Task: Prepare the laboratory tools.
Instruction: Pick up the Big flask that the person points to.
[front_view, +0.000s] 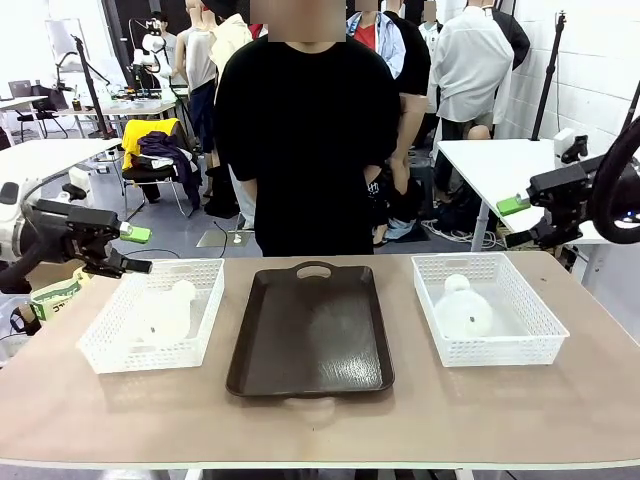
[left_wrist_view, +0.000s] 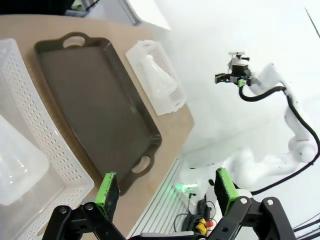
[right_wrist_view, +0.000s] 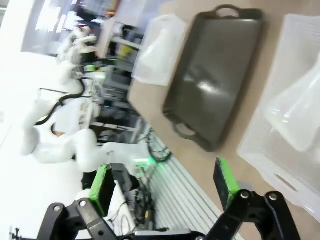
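Frosted white flask (front_view: 163, 312) lies in the left basket (front_view: 140, 358), second flask (front_view: 463, 310) in the right basket (front_view: 500, 352); left jaws and right jaws gape wide, empty.

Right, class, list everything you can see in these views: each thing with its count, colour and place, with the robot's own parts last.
Flasks: two, frosted white; left flask lying in left basket, right flask lying in right basket.
Baskets: two, white mesh, either side of the tray.
Tray: one, dark brown, mid-table.
Table: one, tan.
Person: one, in black, far side.
Left gripper: black, green pads, open, above table's left edge.
Right gripper: same, open, beyond right basket.
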